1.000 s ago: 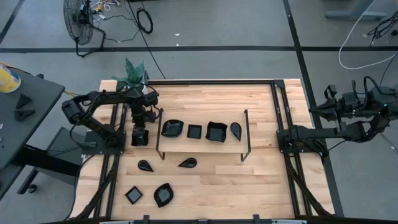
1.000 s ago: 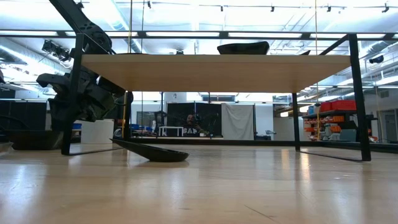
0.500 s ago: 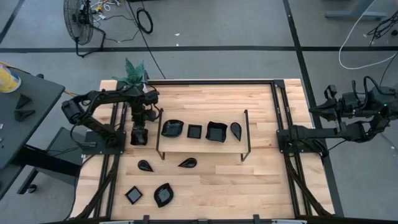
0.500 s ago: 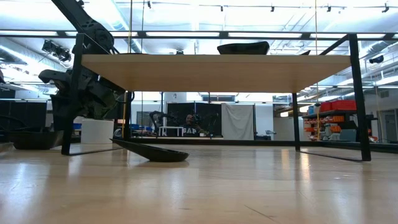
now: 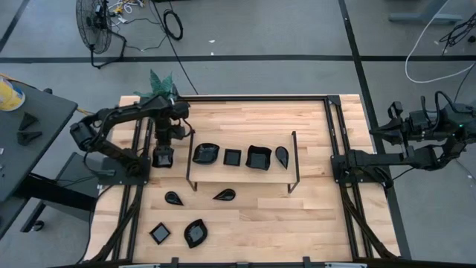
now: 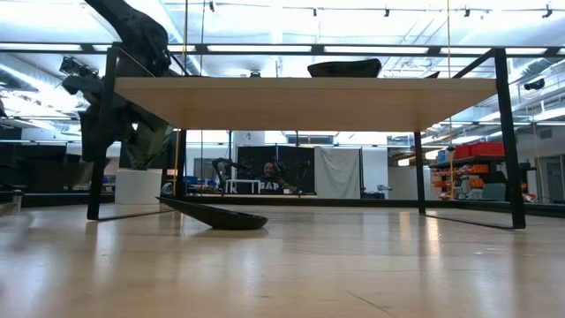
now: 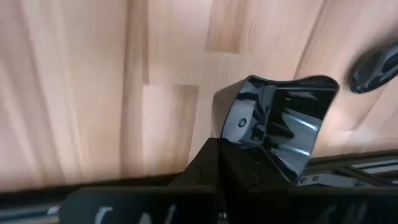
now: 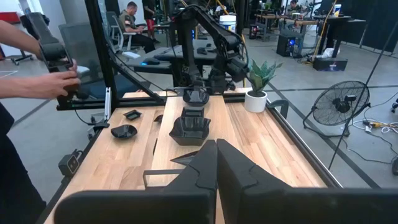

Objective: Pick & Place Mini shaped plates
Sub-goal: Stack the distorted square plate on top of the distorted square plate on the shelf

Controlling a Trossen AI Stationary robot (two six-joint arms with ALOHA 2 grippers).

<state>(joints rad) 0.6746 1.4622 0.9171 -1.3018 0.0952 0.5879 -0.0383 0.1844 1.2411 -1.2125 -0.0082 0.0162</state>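
My left gripper (image 5: 163,151) hangs over the table's left side, just left of the raised shelf, shut on a glossy black square dish (image 7: 283,127). Several mini shaped plates sit on the shelf top (image 5: 245,175): a wavy one (image 5: 206,153), a small square (image 5: 233,157), a bigger square (image 5: 259,158) and a teardrop (image 5: 282,155). Nearer the front, flat on the table, lie two teardrops (image 5: 173,198) (image 5: 224,195), a square (image 5: 160,233) and a leaf (image 5: 195,232). My right gripper (image 8: 216,163) is shut and waits beyond the table's right edge. My left gripper holds the square dish by one side wall (image 7: 239,134), near a corner. Its fingers (image 7: 214,165) come from above, pointing steeply down. The dish hangs tilted below them, its hollow showing, clear of the wooden table. The fingers cover the exact place of contact.
The shelf's thin black wire legs (image 5: 188,160) stand right beside my left gripper. A green plant in a white pot (image 5: 160,83) stands at the far left corner. Black rails (image 5: 137,149) run along both table sides. A person's hands (image 8: 53,78) show in the room beyond.
My left gripper has risen with the square dish, which stood on the table a second ago and now hangs clear of it. The gripper has also shifted slightly toward the far edge. My right arm has kept still.
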